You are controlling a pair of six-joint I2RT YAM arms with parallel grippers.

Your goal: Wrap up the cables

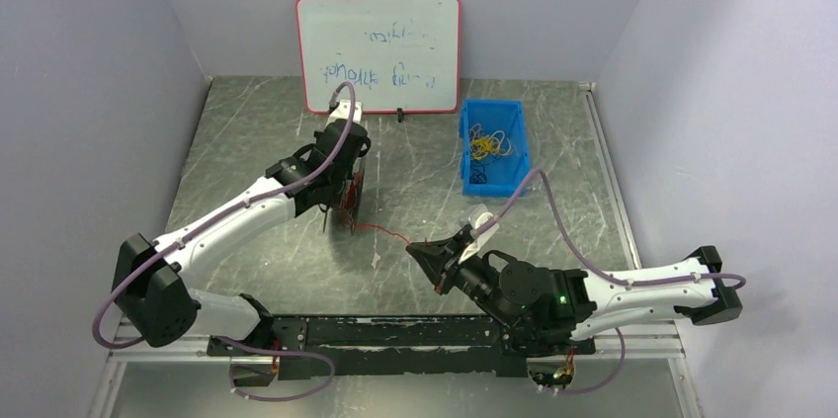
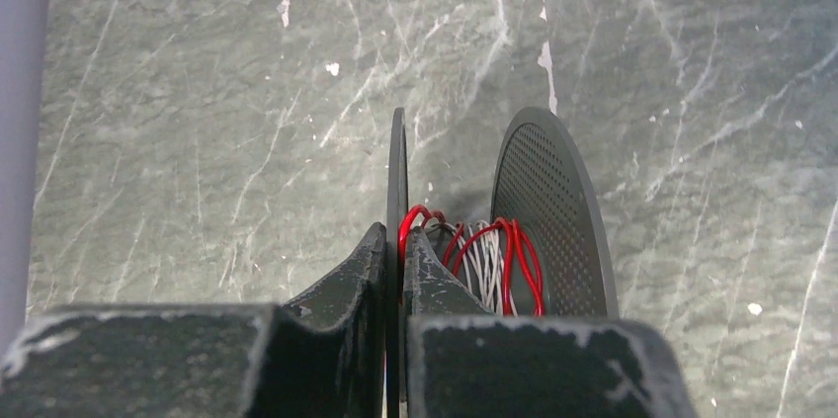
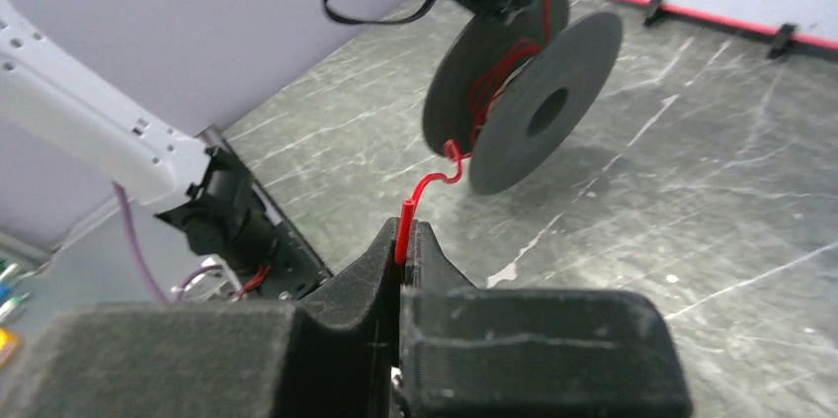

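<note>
Red cable point(image 3: 435, 177) partly wound on upright black spool point(image 3: 509, 146), free end pinched tight in right gripper point(image 3: 401, 240); left gripper point(image 2: 396, 260) fingers clamped on one spool disc

bright even light | soft shadows | near gripper point(image 3: 400, 250) blurred

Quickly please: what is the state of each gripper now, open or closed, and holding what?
Left gripper: closed on one disc of the black spool.
Right gripper: closed on the end of the red cable.
</note>
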